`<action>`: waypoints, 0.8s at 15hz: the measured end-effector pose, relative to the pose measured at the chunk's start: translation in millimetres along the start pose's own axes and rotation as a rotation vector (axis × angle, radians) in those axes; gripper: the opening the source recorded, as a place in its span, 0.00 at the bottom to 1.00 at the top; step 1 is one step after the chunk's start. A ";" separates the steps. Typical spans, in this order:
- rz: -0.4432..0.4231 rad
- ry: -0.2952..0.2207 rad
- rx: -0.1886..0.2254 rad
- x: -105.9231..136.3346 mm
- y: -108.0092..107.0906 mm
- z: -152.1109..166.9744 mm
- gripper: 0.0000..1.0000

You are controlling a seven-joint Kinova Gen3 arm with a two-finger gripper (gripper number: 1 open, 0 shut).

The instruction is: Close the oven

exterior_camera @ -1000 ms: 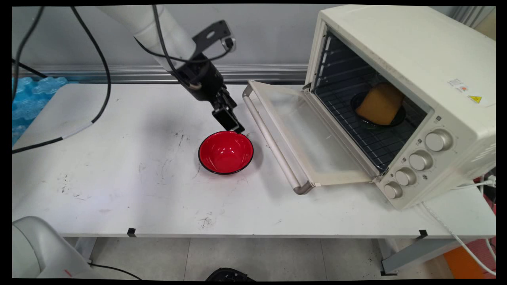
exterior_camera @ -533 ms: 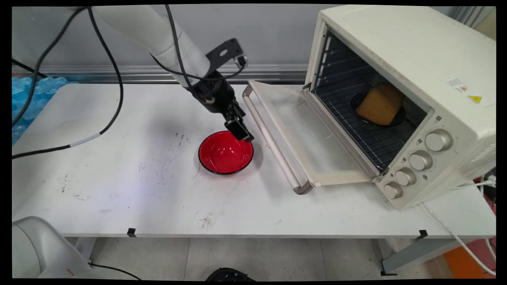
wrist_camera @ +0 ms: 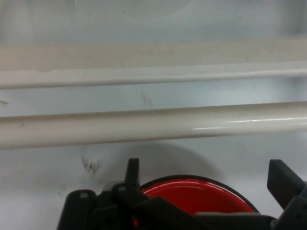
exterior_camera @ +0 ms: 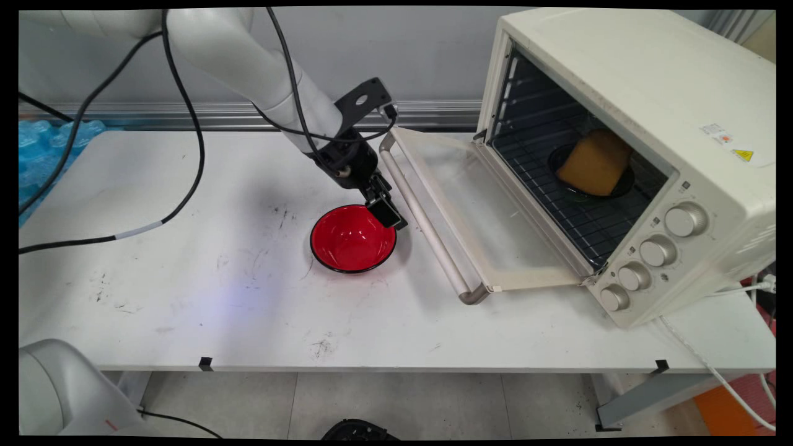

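We are looking at a white table (exterior_camera: 186, 297). Near its middle a glossy red round bowl (exterior_camera: 352, 240) is sitting upright. The black two-finger gripper (exterior_camera: 389, 217) is hanging at the bowl's far right rim, its fingers apart; whether they are touching the rim we cannot tell. Just beside lies the cream toaster oven's (exterior_camera: 619, 93) open glass door (exterior_camera: 471, 204).

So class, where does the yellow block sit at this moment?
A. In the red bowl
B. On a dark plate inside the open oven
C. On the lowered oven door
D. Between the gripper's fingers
B: the yellow block rests on the dark plate on the rack inside the open oven.
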 end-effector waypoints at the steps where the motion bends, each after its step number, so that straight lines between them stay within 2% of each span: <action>1: -0.007 0.001 0.003 -0.9 -0.2 3.6 1.00; 6: -0.033 0.006 0.016 -4.6 -0.4 17.7 1.00; 7: -0.035 0.009 0.019 -4.7 -0.6 20.1 0.00; 12: -0.045 0.015 0.032 -6.3 -2.6 29.0 0.00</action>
